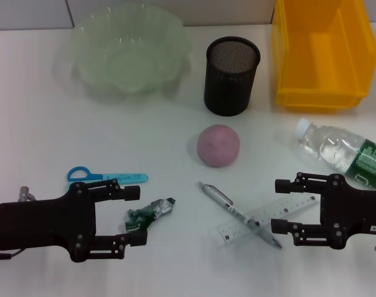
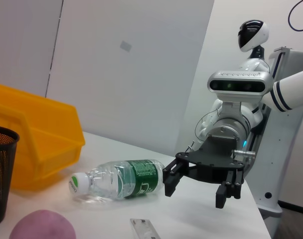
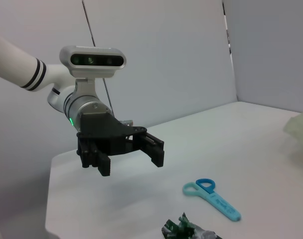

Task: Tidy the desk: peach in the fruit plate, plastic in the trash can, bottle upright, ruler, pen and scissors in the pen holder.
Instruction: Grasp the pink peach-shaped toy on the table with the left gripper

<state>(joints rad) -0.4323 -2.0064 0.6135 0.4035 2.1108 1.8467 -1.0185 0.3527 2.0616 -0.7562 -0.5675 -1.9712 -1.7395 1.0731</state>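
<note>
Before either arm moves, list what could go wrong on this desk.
1. The pen lies crossed with the ruler beside the open right tool; gripping one may drag the other.
2. The bottle lies on its side and could roll if nudged.
3. The crumpled plastic sits below and just ahead of the open left tool's fingers, close to the scissors; a sloppy close might push it away.

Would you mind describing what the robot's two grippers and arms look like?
Both the left gripper and the right gripper are matte black with two ridged fingers. Behind each sits a silver wrist camera bar, glowing green dots, a thin cable and a white arm; the left's has black bands.
</note>
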